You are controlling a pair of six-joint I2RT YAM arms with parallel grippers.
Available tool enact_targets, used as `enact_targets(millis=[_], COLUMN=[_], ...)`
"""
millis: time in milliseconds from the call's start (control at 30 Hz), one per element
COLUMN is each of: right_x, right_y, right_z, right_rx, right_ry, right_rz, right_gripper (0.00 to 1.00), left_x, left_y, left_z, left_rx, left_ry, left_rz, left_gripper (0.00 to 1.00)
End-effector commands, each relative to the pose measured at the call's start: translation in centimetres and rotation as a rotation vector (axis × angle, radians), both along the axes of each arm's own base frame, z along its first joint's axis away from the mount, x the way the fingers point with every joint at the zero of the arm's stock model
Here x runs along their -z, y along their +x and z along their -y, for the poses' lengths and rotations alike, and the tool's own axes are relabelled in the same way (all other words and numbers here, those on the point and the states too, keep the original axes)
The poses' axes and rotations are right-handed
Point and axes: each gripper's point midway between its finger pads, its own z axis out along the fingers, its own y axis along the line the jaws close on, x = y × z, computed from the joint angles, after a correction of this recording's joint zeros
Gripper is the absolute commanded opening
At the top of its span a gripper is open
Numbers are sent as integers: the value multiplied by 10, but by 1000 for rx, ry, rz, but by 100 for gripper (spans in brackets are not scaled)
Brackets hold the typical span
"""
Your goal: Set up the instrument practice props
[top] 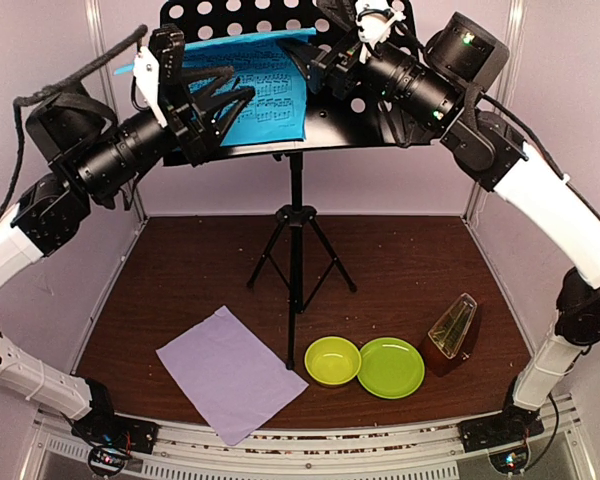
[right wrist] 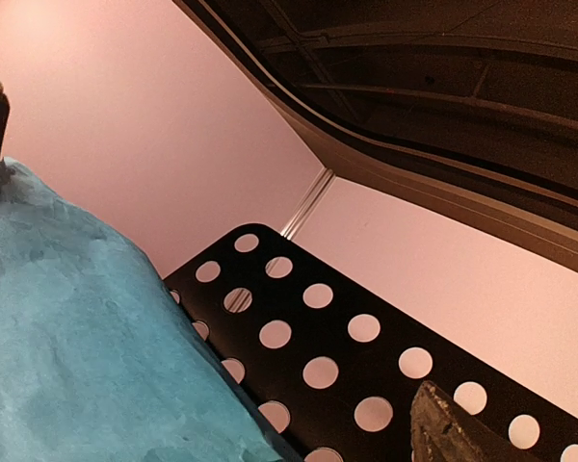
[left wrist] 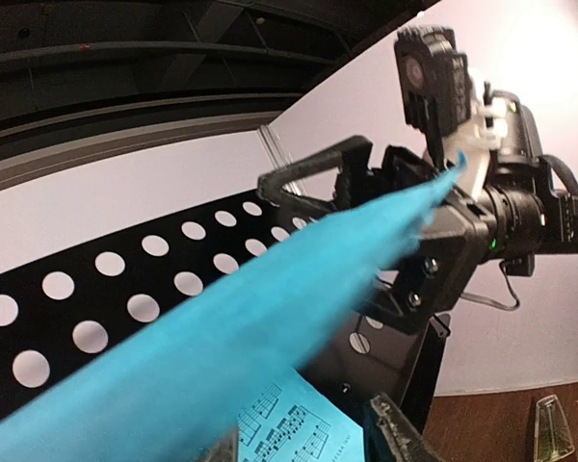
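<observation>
The black perforated music stand (top: 296,230) rises from the middle of the table on tripod legs. A cyan sheet of printed music (top: 270,105) leans on its desk. My left gripper (top: 242,85) is at the sheet's left side, open, with both jaws in front of the paper (left wrist: 222,356). My right gripper (top: 310,65) hovers open at the sheet's top right corner; in the right wrist view both fingertips show, one beside the cyan paper (right wrist: 67,356). The lilac sheet (top: 230,372) lies flat on the table. The brown metronome (top: 452,330) stands at the right.
A lime-green bowl (top: 332,360) and a lime-green plate (top: 391,367) sit side by side at the front, between the stand's pole and the metronome. Pale walls close in the table on three sides.
</observation>
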Motion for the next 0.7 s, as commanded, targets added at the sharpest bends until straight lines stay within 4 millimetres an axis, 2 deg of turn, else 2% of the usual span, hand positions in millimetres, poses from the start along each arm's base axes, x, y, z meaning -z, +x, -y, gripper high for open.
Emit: enact_targets(millis=[0, 100, 267, 500, 667], right_x=[-22, -15, -10, 0, 3], right_y=[-17, -18, -27, -41, -50], right_z=[25, 28, 39, 57, 67], right_rx=[-4, -7, -32, -58, -75], right_ry=[74, 77, 107, 128, 135], right_rz=[21, 6, -12, -32, -45], right_gripper=[80, 80, 80, 81, 81], left_x=[-50, -65, -84, -105, -104], left_y=[-17, -11, 19, 60, 93], left_z=[-33, -43, -58, -50, -37], left_rx=[12, -40, -236, -428, -516], left_ry=[-143, -173, -203, -134, -99], left_rz=[-18, -42, -51, -13, -13], left_gripper=[46, 47, 50, 56, 56])
